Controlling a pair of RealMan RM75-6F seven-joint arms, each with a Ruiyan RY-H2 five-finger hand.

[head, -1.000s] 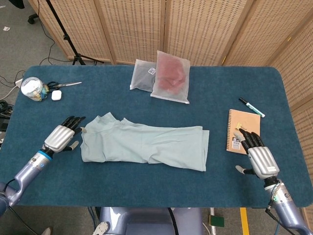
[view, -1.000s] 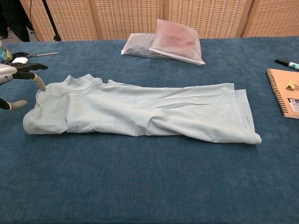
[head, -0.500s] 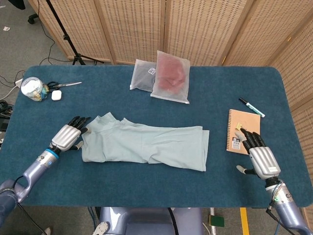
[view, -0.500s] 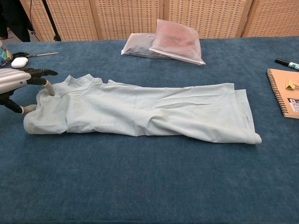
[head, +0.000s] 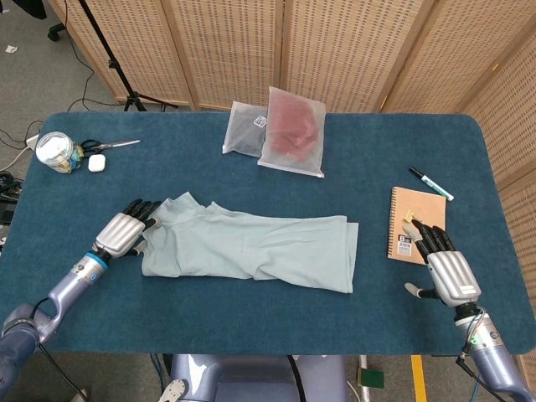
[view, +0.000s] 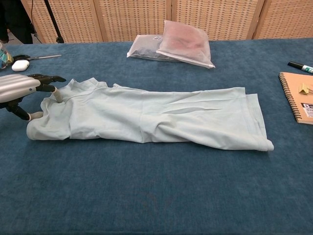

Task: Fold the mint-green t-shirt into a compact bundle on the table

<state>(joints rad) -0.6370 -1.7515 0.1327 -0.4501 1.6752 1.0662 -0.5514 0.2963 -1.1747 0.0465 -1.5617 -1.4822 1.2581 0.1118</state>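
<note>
Shirt mid-table, long axis running 9 to 3 o'clock. Left hand at the 9 o'clock collar end, fingers spread, touching the edge, gripping nothing. Right hand open, well apart at 3 o'clock.

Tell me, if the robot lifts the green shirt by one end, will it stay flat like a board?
Probably not. The mint-green t-shirt lies limp and wrinkled on the table, so it would likely droop and unfold. It looks thin, so probably light. The left hand has its fingers at the collar end, and that edge already looks bunched, so pushing would likely crumple the cloth rather than slide it.
</note>
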